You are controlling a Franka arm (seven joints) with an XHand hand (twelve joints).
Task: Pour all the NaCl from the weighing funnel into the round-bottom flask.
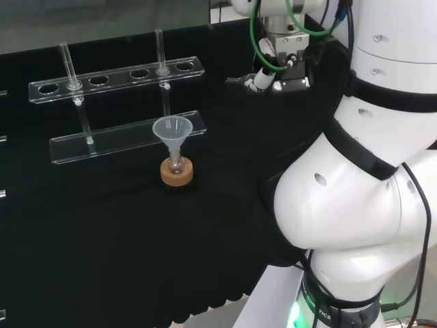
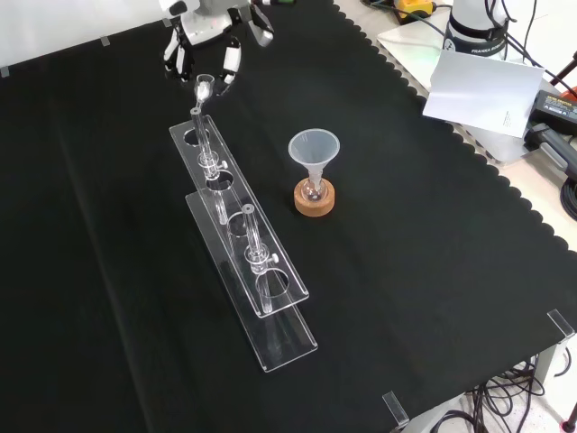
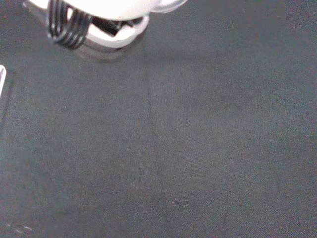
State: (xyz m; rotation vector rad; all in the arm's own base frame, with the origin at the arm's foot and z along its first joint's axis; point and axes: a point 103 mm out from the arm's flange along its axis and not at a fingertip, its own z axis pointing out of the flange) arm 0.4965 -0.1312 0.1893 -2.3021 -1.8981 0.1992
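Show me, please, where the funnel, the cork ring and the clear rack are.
funnel (image 2: 313, 146): front view, on its wide cone.
cork ring (image 2: 314, 200): front view, on its side wall.
clear rack (image 1: 123, 74): head view, on its top plate between holes.

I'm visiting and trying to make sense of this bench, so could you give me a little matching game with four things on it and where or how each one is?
Things:
1. funnel
2. cork ring
3. clear rack
4. hand

Descriptions:
A. at the front view's top edge, above the rack's far end
B. long, with round holes, tubes standing in it
C. brown, flat on the black cloth
D. wide mouth up, stem down in a small flask

Pairs: 1-D, 2-C, 3-B, 4-A
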